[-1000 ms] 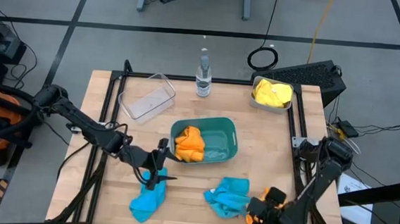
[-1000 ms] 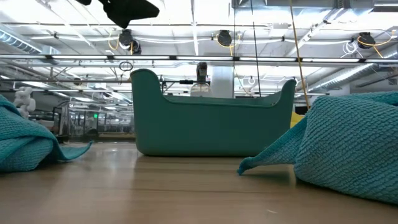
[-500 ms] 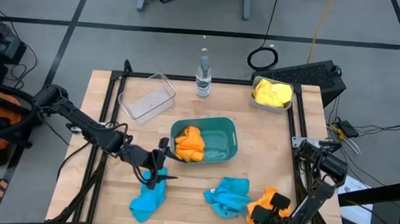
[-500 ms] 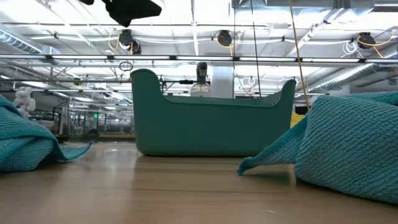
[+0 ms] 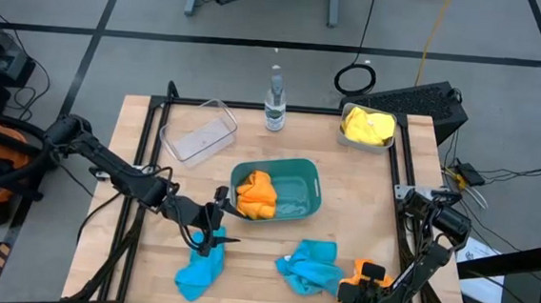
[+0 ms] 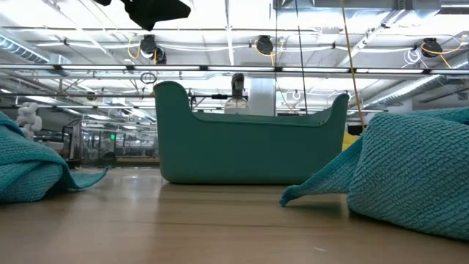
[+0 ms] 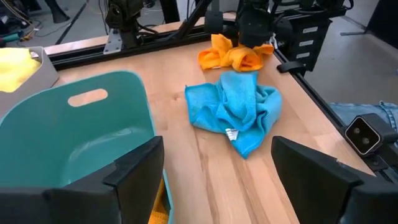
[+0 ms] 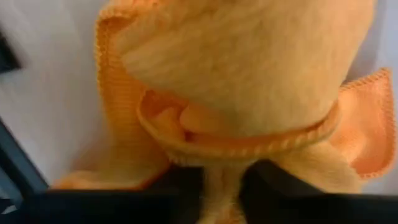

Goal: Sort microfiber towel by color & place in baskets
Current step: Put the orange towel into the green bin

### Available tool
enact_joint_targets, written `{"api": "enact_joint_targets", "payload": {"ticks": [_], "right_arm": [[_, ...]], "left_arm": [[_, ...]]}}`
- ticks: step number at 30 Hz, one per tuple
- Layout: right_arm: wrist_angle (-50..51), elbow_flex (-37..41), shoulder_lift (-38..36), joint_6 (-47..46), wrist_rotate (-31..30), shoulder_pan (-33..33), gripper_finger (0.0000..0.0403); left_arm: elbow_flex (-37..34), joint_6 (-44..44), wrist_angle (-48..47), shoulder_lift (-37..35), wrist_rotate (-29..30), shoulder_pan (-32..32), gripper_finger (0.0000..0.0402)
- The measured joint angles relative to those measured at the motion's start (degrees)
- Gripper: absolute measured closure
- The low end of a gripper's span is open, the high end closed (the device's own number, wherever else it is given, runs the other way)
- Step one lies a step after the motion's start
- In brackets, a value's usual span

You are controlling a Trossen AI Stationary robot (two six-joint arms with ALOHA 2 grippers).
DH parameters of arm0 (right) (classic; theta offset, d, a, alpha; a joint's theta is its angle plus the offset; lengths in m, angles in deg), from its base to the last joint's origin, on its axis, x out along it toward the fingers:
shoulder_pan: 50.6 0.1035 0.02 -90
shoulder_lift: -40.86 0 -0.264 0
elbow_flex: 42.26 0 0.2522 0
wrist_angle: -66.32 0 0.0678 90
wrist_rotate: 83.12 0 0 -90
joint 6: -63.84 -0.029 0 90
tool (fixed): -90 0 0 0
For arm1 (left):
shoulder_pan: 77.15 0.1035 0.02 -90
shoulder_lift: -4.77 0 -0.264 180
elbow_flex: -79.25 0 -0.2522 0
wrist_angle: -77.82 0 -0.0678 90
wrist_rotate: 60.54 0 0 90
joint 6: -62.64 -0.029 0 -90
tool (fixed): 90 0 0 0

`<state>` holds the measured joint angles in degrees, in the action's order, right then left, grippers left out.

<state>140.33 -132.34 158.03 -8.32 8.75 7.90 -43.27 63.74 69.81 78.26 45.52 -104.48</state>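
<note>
Orange towel (image 5: 369,271): near counter (image 5: 362,206) front-right edge, pinched in right gripper (image 5: 361,290) jaws; cloth bunched between them in the wrist view.
Left gripper (image 5: 216,226): jaws wide apart, empty, above blue towel (image 5: 197,272) at front-left.
2nd blue towel (image 5: 308,265): just beside orange one.
Teal tub (image 5: 297,177): mid-counter, w/ orange towel inside.
Clear tub (image 5: 198,130): back-left.
Grey tub (image 5: 391,141): back-right, yellow towel (image 5: 367,126) in it.

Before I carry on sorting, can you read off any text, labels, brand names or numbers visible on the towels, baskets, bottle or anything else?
None can be read.
Blue towel: a small white tag at its edge, too small to read.
Clear bottle: no label can be made out.
Teal basket, orange towel: no markings show.
</note>
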Motion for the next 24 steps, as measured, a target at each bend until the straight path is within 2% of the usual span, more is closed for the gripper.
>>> {"api": "enact_joint_targets", "payload": {"ticks": [1, 3, 7, 13, 15, 18, 22, 24], "right_arm": [[0.3, -0.1, 0.0, 0.2, 0.0, 0.0, 0.0358], [0.8, -0.7, 0.1, 0.8, -0.2, 0.0, 0.0385], [4.4, -4.2, 0.6, 0.3, -1.5, -0.2, 0.0378], [16.0, -16.1, 0.6, 0.3, -11.7, -1.1, 0.0396], [20.3, -20.5, 0.6, 0.5, -17.1, -1.2, 0.0395], [25.4, -27.1, 0.5, 2.0, -28.9, -1.1, 0.0396], [25.1, -32.1, 0.5, 11.4, -49.7, -1.2, 0.0397], [22.7, -33.5, 0.4, 18.6, -57.2, -1.8, 0.0398]], "left_arm": [[0.0, 0.0, 0.1, 0.0, 0.1, 0.0, 0.01], [0.0, 0.0, 0.5, 0.0, 0.1, 0.0, 0.01], [0.0, -0.1, 2.5, 0.0, 0.1, 0.0, 0.01], [0.0, -0.2, 6.8, 0.0, 0.2, 0.0, 0.01], [0.0, -0.3, 7.8, 0.0, 0.2, 0.0, 0.01], [0.0, -0.5, 8.2, 0.0, 0.2, 0.0, 0.01], [0.0, -1.7, 9.8, 1.5, 0.0, -0.1, 0.01], [0.0, -2.2, 11.8, 2.8, -1.7, -0.1, 0.01]]}}
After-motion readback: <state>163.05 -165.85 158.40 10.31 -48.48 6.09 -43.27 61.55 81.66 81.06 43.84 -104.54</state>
